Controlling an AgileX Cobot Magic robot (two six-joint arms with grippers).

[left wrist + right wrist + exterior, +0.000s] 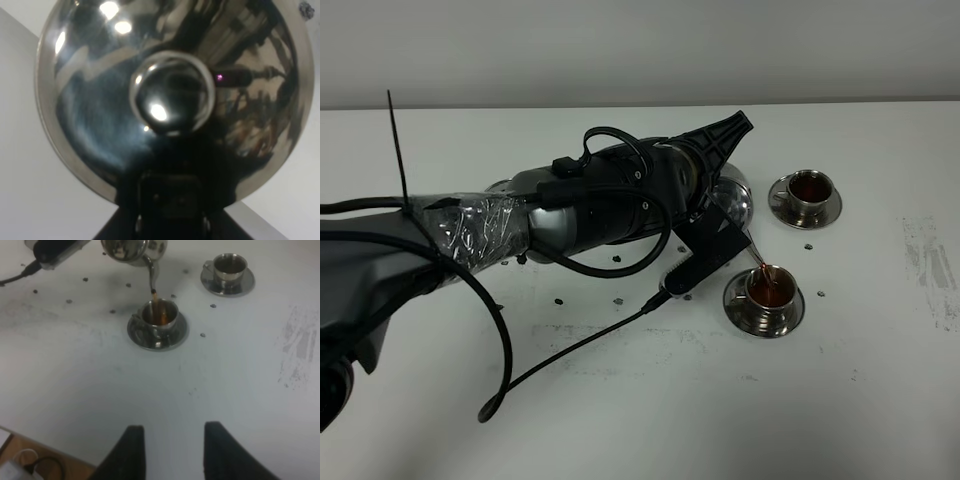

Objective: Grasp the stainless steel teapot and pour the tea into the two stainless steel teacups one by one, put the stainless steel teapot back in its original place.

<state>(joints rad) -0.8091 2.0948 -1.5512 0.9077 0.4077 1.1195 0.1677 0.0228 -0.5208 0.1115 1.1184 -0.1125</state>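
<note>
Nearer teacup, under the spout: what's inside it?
Reddish-brown tea partly fills the nearer teacup, with a thin stream entering from the spout of the teapot. The cup's bottom is covered by the tea.

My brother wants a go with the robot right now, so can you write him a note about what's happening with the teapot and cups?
The left gripper is shut on the stainless steel teapot, holding it tilted above the table.
The right gripper is open and empty, hovering over bare table, apart from everything.
The far teacup sits on its saucer with dark tea in it.
The near teacup sits on its saucer, and tea is streaming into it from the spout.
Done: teapot picked up, far teacup poured.
Left: finish this pour, level the teapot, set it back in its place.
</note>
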